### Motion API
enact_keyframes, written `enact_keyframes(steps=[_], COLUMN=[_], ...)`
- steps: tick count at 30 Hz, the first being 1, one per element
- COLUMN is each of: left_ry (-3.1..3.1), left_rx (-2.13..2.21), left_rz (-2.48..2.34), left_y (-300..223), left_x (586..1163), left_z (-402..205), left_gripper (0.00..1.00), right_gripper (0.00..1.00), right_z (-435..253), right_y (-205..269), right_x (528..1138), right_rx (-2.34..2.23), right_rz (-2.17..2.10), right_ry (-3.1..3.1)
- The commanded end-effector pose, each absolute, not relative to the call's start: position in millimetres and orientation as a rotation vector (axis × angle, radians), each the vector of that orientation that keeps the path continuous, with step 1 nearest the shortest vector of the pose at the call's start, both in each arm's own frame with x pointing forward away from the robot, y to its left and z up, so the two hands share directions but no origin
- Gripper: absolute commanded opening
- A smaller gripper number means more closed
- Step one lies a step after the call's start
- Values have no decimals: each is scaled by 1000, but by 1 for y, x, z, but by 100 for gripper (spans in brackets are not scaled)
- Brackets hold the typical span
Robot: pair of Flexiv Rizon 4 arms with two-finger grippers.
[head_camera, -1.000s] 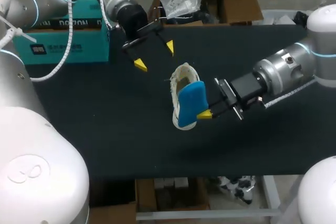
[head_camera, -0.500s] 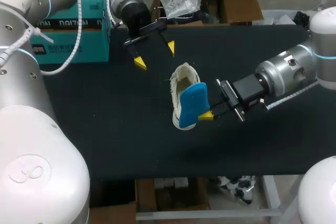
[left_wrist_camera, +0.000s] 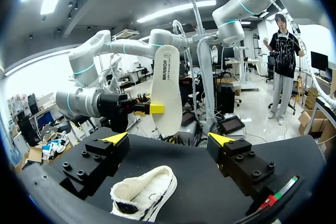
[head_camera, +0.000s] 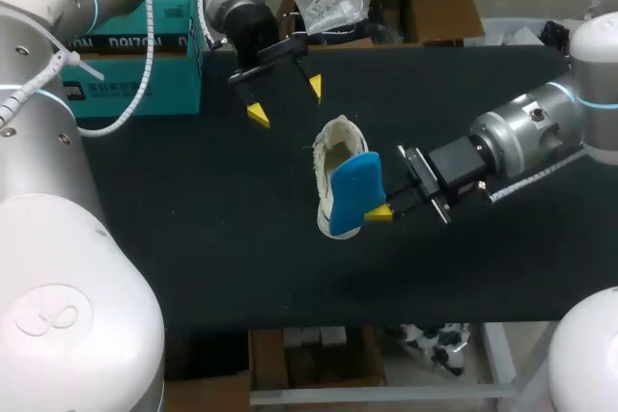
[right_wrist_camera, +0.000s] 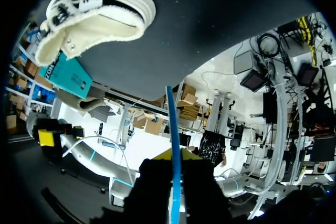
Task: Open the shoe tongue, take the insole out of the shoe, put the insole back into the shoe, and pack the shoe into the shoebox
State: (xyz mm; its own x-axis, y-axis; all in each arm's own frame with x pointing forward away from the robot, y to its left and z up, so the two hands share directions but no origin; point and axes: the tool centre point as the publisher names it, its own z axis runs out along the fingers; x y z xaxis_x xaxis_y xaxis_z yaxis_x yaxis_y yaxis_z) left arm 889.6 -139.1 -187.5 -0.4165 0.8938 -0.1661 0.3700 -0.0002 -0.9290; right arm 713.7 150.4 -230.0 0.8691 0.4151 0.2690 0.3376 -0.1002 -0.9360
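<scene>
Got the right pincer (head_camera: 379, 210) pinching the blue insole (head_camera: 350, 192) by one long edge, fingers pressed on it from both sides. From the head cam, seeing that insole over the near half of the white shoe (head_camera: 333, 156); can't tell whether touching it or not. Found the shoe near the middle of the black worktop (head_camera: 193, 238), opening facing up, open end toward the far edge.

Got the left pincer (head_camera: 286, 101) spread wide w/ nothing btwn the fingers, hovering past the far end of the shoe and apart from it. Spotting the teal shoebox (head_camera: 126, 65) at the far left of the worktop, right by the left arm, well apart from the shoe.

Left wrist cam: seeing its own pincer (left_wrist_camera: 168, 139) wide open, w/ the shoe (left_wrist_camera: 144, 192) on the worktop ahead of and below the fingers, not touched. Beyond that, seeing the insole (left_wrist_camera: 167, 90) standing upright, pale underside facing this way, w/ the right pincer (left_wrist_camera: 156, 109) clamped on its edge.

Right wrist cam: looking at the insole (right_wrist_camera: 173, 129) edge-on, just a thin blue line running straight out from btwn the fingers of the pincer (right_wrist_camera: 176, 156). Seeing the shoe (right_wrist_camera: 94, 19) ahead and off to one side, w/ the shoebox (right_wrist_camera: 68, 74) further out past it.
</scene>
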Motion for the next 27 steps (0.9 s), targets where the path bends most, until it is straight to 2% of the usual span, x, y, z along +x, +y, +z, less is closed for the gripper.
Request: enact_keyframes(steps=[1, 15, 27], left_ry=[-1788, -1788, -2097], left_rx=[-1299, -1299, -1063], left_rz=[1421, 1421, 1703], left_y=[-139, -139, -133], left_x=[893, 893, 854], left_z=[-189, -189, -188], left_gripper=[100, 100, 100], right_gripper=[0, 0, 0], right_z=[-230, -230, -230], right_y=[150, 150, 157], right_x=[713, 713, 740], right_rx=[-1704, -1704, -1783], right_rz=[70, 70, -111], right_ry=[-582, -582, -441])
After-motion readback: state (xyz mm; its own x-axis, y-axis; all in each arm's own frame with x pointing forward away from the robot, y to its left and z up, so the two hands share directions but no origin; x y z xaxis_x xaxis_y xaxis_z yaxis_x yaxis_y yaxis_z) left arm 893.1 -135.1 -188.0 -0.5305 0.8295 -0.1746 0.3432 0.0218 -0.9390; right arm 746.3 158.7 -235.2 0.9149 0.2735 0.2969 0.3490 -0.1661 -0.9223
